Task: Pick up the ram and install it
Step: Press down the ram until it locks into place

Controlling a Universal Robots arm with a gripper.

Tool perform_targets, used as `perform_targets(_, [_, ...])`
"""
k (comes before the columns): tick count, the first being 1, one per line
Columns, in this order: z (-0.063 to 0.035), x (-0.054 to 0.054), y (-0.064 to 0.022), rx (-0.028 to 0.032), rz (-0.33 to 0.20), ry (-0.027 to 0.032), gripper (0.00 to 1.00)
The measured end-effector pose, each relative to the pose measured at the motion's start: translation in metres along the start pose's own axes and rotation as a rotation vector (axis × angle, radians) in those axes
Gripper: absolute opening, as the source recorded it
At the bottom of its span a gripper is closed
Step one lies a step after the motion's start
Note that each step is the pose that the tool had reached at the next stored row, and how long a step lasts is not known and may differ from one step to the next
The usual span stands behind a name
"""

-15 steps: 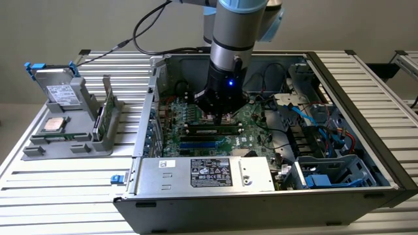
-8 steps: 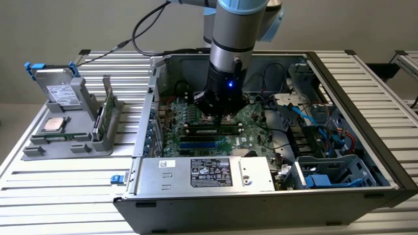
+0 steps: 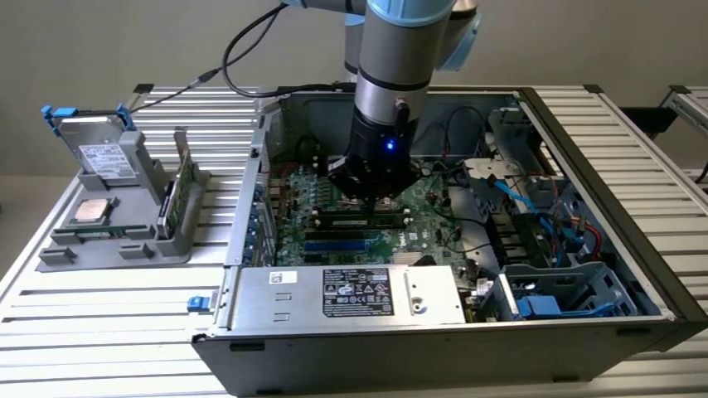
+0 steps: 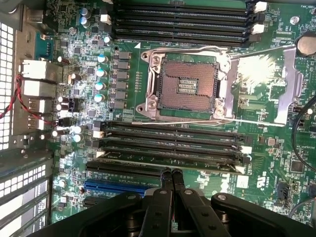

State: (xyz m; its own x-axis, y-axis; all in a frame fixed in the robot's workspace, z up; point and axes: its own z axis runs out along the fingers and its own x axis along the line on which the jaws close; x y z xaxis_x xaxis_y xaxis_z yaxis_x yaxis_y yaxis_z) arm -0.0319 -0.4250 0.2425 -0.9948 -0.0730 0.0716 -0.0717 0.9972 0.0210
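Ram (image 4: 168, 159) lies edge-on in a slot just beside the empty processor socket (image 4: 190, 85), with the closed jaws of the gripper (image 4: 172, 174) empty and pressing on its top edge — the seating step, I judge. What follows calls for both end latches locked. The exterior view shows the computer case (image 3: 619, 157) on the tabletop (image 3: 99, 323); the wrist view shows the contact.

Arm (image 3: 400, 75) vertical, jaws apparently together.
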Motion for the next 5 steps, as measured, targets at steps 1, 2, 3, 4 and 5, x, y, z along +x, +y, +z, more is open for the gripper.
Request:
perform_targets(1, [0.0,0.0,0.0,0.0,0.0,0.0,0.1])
perform_targets(2, [0.0,0.0001,0.0,0.0,0.0,0.0,0.1])
perform_targets(3, [0.0,0.0001,0.0,0.0,0.0,0.0,0.1])
perform_targets(4, [0.0,0.0001,0.0,0.0,0.0,0.0,0.1])
perform_targets(5, [0.0,0.0001,0.0,0.0,0.0,0.0,0.1])
